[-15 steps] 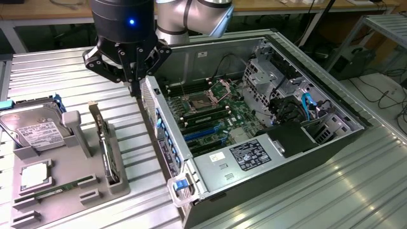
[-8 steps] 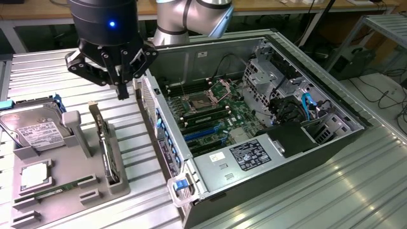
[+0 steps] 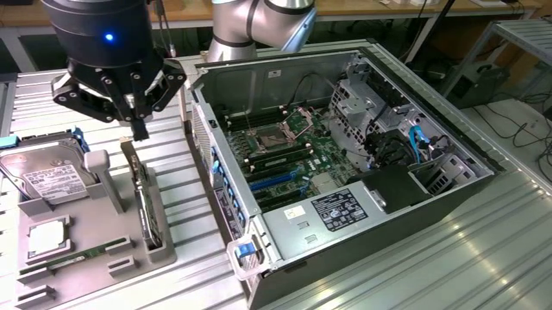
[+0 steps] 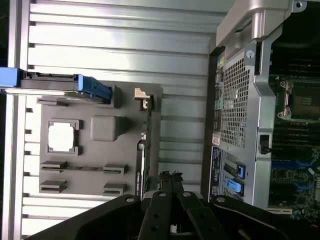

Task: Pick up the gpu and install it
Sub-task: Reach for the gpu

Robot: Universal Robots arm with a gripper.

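grey metal computer case (image 3: 345, 258) lies open at the exterior view's right; beside it the parts tray (image 3: 95, 226) holds the gpu (image 3: 145, 200) on edge in its case-side slot, long axis running away from the camera. the gripper (image 3: 139, 134), closed on nothing, hangs over the gpu's far end; the wrist view shows its tips offset toward the case.

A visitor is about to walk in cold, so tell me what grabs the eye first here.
The open computer case dominates the exterior view's right, its motherboard exposed. At that view's left the black gripper, fingers shut, hangs over the gpu standing on edge in a grey holder.
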